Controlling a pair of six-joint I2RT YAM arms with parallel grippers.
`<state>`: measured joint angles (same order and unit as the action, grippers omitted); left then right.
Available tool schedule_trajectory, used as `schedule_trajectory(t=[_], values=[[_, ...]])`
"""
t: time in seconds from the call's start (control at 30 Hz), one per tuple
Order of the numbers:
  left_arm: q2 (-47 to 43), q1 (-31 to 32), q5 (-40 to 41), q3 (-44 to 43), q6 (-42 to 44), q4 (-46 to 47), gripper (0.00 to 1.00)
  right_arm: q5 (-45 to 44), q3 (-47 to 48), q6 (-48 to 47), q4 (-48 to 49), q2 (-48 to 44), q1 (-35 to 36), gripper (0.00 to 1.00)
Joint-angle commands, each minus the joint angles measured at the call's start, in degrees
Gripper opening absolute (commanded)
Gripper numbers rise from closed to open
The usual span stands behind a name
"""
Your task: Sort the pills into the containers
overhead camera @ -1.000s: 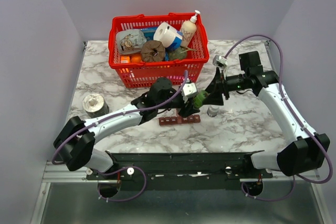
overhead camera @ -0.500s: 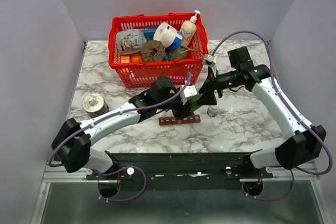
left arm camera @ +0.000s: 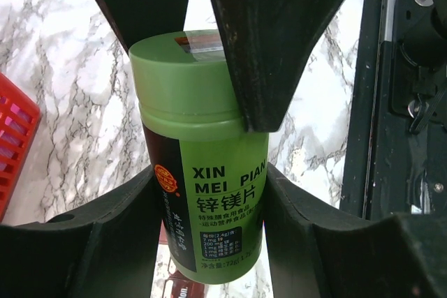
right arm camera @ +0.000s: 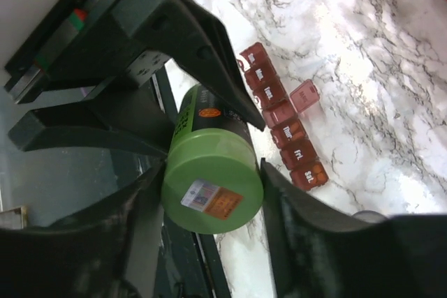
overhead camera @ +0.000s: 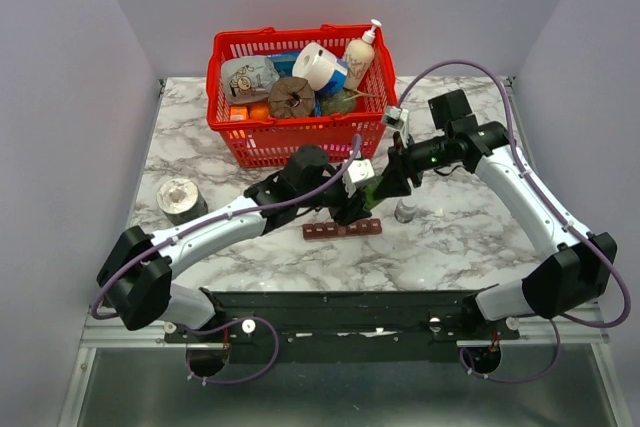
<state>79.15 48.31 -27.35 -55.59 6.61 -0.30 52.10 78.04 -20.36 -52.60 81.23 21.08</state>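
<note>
Above the marble table (overhead camera: 470, 237), my left gripper (left arm camera: 209, 200) stays clamped on the body of the green bottle (left arm camera: 202, 102), holding it almost where it was a second ago. The right gripper (right arm camera: 213, 165) has slid left since then. Its fingers (right arm camera: 293, 221) now flank the bottle's cap and seem pressed against it on both sides, though the contact is hard to confirm. The containers (right arm camera: 283, 120), a red-brown strip, lie unmoved on the table just below the bottle, one lid (right arm camera: 304, 95) flipped open. The small clear bottle (overhead camera: 405, 210) now stands uncovered beside them.
</note>
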Motion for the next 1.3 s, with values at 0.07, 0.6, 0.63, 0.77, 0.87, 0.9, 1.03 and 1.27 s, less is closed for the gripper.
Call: schedule_trajectory(t=[0.07,0.6,0.63,0.77,0.87,0.9,1.03,1.27], values=[[-3.1,-2.0,-9.4,1.8,-3.2,5.7,0.0,7.8,5.6,-12.4,-13.7,2.3,2.2,0.33],[-5.5,-4.4,-24.3,1.6,3.2,-10.5,0.0,3.6,3.9,-46.6,-10.8,-3.5,13.1,0.47],[-6.8,-4.4,-22.5,2.1,3.8,-10.6,0.0,3.1,5.4,-42.9,-10.8,-2.6,13.0,0.75],[-12.2,-4.2,-9.9,5.2,4.9,-7.4,0.0,5.8,5.9,-27.6,-10.6,-2.0,10.5,0.97],[-15.8,-3.2,-4.6,8.5,4.2,-2.6,0.0,4.5,2.2,-8.8,-1.0,-4.1,7.9,1.0],[-16.4,-2.1,-0.3,9.1,3.7,-0.8,0.0,0.4,1.3,1.0,1.7,-4.7,7.7,1.0],[-17.1,0.3,7.2,10.0,2.1,1.3,0.0,-7.5,-1.5,17.3,9.3,-6.0,7.7,1.0],[-13.7,3.5,13.6,7.9,2.1,0.4,0.0,-8.2,1.3,28.1,10.8,-2.7,8.0,0.99]])
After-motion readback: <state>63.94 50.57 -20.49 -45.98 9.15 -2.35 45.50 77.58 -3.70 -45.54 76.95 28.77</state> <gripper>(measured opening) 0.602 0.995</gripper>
